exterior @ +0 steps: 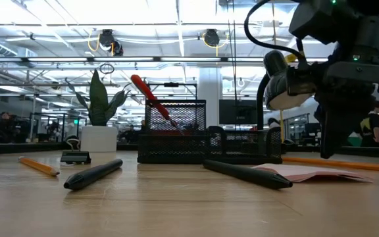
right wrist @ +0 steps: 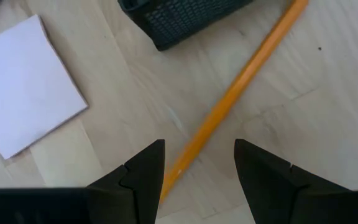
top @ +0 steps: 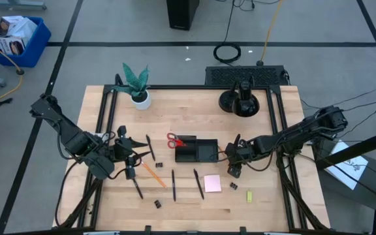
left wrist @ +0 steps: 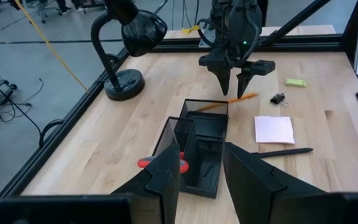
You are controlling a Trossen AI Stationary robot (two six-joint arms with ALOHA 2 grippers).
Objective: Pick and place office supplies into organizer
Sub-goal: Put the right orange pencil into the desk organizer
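Observation:
The black mesh organizer (top: 204,151) stands mid-table. Red-handled scissors (exterior: 151,99) stick up out of its left compartment, leaning. An orange pencil (right wrist: 241,87) lies flat on the table just right of the organizer. My right gripper (right wrist: 197,168) is open and points down over it, one finger on either side, not touching. My left gripper (left wrist: 201,180) hangs open and empty above the table, left of the organizer. A pink sticky-note pad (top: 212,183), black pens (top: 173,185), a second orange pencil (top: 152,173), binder clips (top: 158,203) and a yellow-green piece (top: 249,196) lie loose on the near half.
A potted plant (top: 138,88) stands at the far left and a black round-based stand (top: 240,101) at the far right. Black frame rails (top: 100,130) run along the table's left and right edges. Bare wood lies between the organizer and the far edge.

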